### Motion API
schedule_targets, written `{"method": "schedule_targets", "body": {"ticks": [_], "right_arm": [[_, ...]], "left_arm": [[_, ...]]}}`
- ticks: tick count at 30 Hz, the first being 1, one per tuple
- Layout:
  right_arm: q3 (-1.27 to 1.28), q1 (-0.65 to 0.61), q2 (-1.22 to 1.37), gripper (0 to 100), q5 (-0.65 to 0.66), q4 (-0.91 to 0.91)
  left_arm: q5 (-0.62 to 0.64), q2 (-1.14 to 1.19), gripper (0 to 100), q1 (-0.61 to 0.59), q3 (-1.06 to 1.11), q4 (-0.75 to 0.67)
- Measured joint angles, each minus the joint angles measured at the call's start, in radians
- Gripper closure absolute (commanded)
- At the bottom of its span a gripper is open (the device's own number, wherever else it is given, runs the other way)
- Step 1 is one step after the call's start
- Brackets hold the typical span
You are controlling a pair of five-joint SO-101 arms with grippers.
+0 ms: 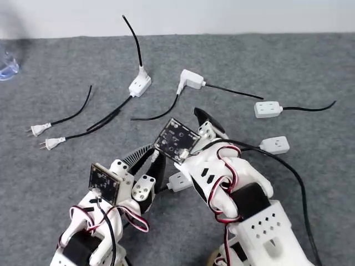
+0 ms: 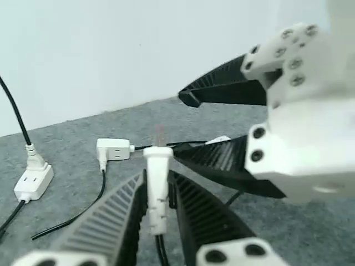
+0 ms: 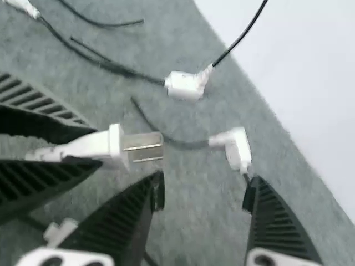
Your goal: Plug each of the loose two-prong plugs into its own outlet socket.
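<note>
My left gripper [image 2: 157, 180] is shut on a white two-prong plug [image 2: 157, 177], its cord trailing back between the black fingers. The right wrist view has that plug [image 3: 105, 147] with its brass prongs [image 3: 141, 147] pointing across the mouth of my right gripper [image 3: 204, 185], which is open and holds nothing. From the left wrist, the right gripper [image 2: 183, 126] gapes just beyond the plug tip. In the high view two loose plugs [image 1: 37, 130] [image 1: 51, 144] lie at the far left. Two free sockets [image 1: 267, 109] [image 1: 275, 145] lie at the right.
A straight plug sits in a socket [image 1: 140, 86] at the back centre, and an angled plug-and-socket pair [image 1: 188, 80] lies beside it. Black cords cross the grey carpet [image 1: 66, 66] between them. A thick black cable [image 1: 302, 194] runs along the right arm.
</note>
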Motion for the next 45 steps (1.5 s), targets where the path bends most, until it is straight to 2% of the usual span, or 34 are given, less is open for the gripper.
{"method": "schedule_targets", "body": {"ticks": [9, 19, 25, 45], "right_arm": [[0.018, 0.011, -0.018, 75.3, 0.000, -0.008], [-0.160, -0.015, -0.044, 75.3, 0.000, 0.052], [-0.160, -0.026, 0.021, 75.3, 0.000, 0.038], [-0.114, -0.032, 0.072, 75.3, -0.018, 0.018]], "left_arm": [[0.003, 0.000, 99, -0.005, -0.003, 0.000], [0.003, 0.000, 99, 0.009, -0.003, 0.000], [0.003, 0.000, 99, 0.091, 0.002, 0.000], [0.003, 0.000, 99, 0.092, 0.005, 0.000]]}}
